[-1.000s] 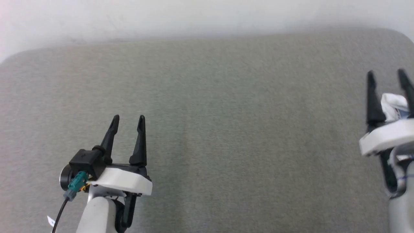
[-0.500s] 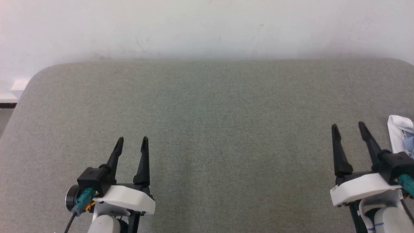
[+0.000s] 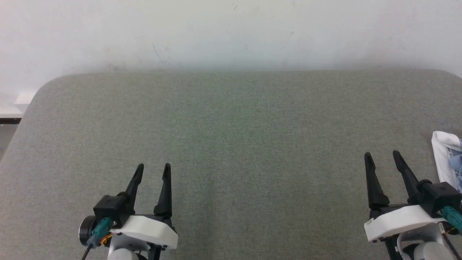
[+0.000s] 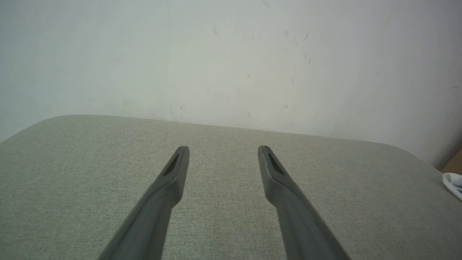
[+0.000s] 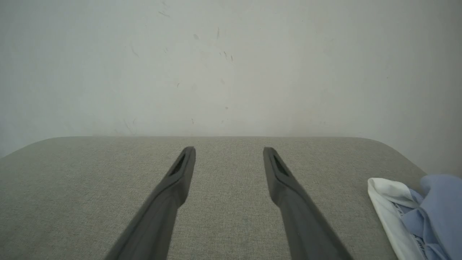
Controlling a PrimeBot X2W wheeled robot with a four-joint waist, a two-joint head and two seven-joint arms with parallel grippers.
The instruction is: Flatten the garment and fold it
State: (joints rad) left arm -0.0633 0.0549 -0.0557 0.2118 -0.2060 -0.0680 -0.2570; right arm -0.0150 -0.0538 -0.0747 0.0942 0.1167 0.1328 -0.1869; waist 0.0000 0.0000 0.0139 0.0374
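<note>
The garment point(image 3: 448, 159) lies bunched at the table's right edge, light blue with a white collar, mostly cut off by the head view. In the right wrist view the garment point(image 5: 415, 213) sits at the lower right, to the right of my fingers and apart from them. A sliver of the garment point(image 4: 453, 182) shows at the far right of the left wrist view. My right gripper point(image 3: 382, 156) hovers open just left of it, nothing between its fingers. My left gripper point(image 3: 153, 168) stands open and empty over the table's near left part.
A grey fabric-covered table point(image 3: 231, 137) with rounded far corners fills the work area. A white wall point(image 3: 231, 32) rises directly behind its far edge. A pale ledge point(image 3: 14, 104) shows beyond the table's left corner.
The head camera has tilted and turned, bringing more of the wall into view and shifting the whole picture. Both grippers stay open; the right one now sits left of the garment's collar instead of in front of it.
</note>
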